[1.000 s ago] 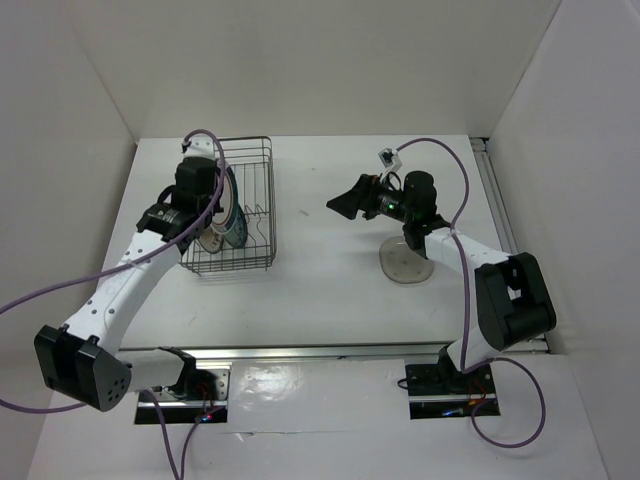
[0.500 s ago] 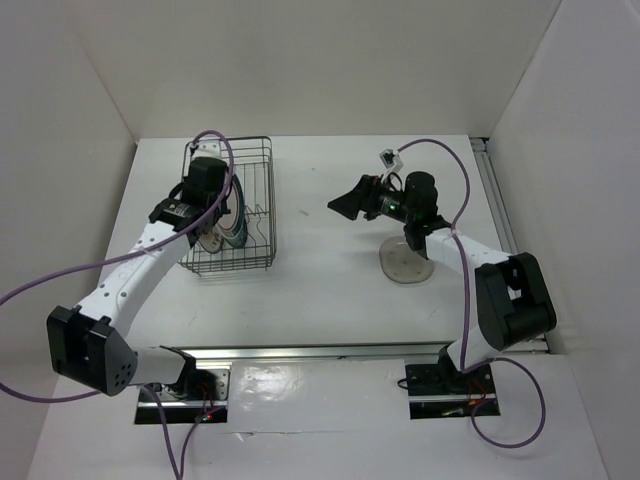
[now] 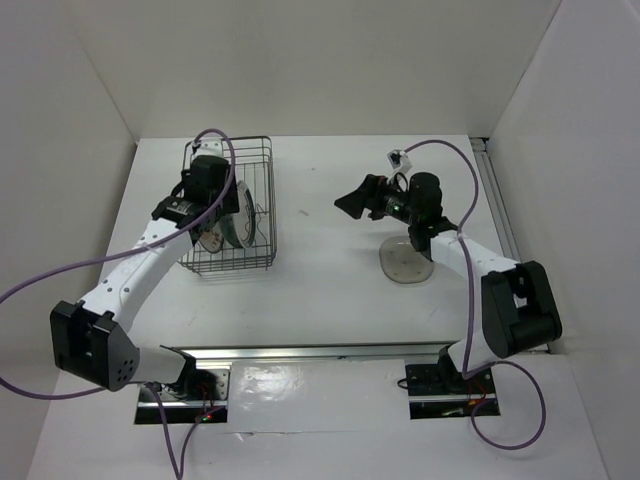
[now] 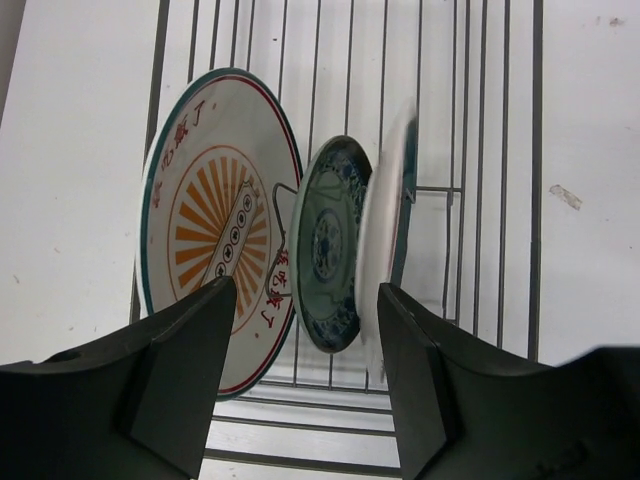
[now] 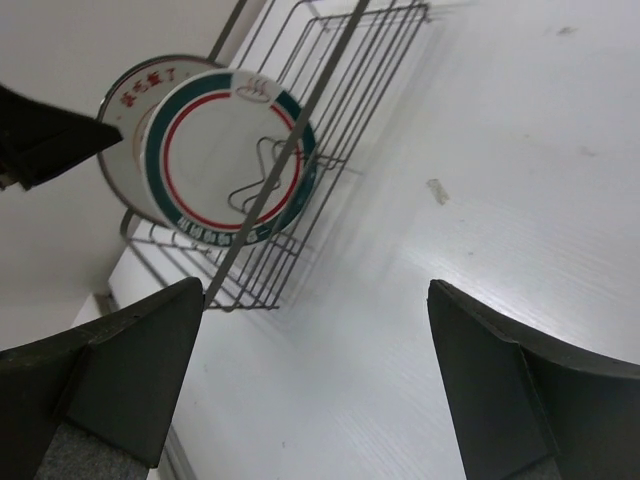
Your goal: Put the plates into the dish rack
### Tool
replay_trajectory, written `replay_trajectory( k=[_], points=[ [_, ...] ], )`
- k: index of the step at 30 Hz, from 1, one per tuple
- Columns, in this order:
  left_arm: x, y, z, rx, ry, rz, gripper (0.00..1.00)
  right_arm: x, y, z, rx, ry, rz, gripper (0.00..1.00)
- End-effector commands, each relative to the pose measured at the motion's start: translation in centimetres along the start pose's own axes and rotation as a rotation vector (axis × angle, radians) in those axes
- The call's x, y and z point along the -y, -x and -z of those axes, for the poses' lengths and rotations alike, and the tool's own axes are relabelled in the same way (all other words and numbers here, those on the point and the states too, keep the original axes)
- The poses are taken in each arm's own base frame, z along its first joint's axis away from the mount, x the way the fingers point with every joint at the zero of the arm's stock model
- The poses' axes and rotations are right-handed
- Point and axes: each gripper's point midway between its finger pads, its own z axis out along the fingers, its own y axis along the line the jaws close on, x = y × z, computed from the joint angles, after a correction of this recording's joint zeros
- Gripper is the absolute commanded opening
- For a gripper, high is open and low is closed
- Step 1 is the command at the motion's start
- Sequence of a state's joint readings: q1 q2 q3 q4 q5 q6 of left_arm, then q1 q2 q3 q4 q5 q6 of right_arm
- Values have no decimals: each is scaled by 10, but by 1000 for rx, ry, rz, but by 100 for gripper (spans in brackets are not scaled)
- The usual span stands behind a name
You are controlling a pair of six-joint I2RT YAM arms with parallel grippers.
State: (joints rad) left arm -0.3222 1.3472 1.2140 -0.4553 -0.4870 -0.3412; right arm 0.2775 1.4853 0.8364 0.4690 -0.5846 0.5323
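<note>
The wire dish rack (image 3: 262, 190) stands at the back left. In the left wrist view three plates stand on edge in it: a white plate with an orange sunburst (image 4: 212, 230), a small blue-teal patterned plate (image 4: 328, 245), and a blurred white plate with a teal rim (image 4: 390, 215). My left gripper (image 4: 305, 295) hovers open just above them, holding nothing. A clear greyish plate (image 3: 405, 266) lies flat on the table at the right, partly under my right arm. My right gripper (image 3: 350, 203) hangs open and empty, facing the rack; its view shows the teal-ringed plate (image 5: 215, 150).
White walls close the table at the back and on both sides. Purple cables trail from both wrists. A metal rail (image 3: 320, 352) runs along the near edge by the arm bases.
My left gripper has gone from shut on the teal-rimmed plate to open, leaving that plate standing in the rack. The right arm has shifted slightly to the right.
</note>
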Motion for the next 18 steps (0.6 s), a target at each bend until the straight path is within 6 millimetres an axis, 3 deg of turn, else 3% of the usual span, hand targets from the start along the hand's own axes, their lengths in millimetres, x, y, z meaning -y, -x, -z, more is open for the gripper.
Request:
replay_trajectory(
  k=[1, 3, 4, 7, 8, 9, 11, 15, 18],
  points=[
    [6, 37, 20, 110, -64, 60, 71, 9, 35, 15, 101, -120, 81, 100],
    [10, 40, 26, 117, -99, 65, 71, 12, 44, 21, 113, -181, 91, 100],
    [10, 45, 34, 135, -119, 74, 71, 32, 49, 29, 149, -305, 76, 100],
    [8, 53, 56, 181, -169, 85, 75, 81, 39, 76, 196, -622, -11, 100],
    [9, 56, 62, 192, -191, 90, 82, 98, 26, 101, 217, -689, -81, 100],
    [7, 55, 65, 200, -192, 84, 82, 107, 19, 113, 227, -717, -104, 100],
    [8, 65, 82, 244, -238, 100, 87, 114, 19, 133, 266, -717, -119, 100],
    [24, 61, 97, 258, -371, 84, 92, 142, -2, 161, 231, -848, -191, 100],
    [34, 63, 105, 264, -438, 79, 93, 148, -18, 174, 213, -883, -251, 100]
  ],
)
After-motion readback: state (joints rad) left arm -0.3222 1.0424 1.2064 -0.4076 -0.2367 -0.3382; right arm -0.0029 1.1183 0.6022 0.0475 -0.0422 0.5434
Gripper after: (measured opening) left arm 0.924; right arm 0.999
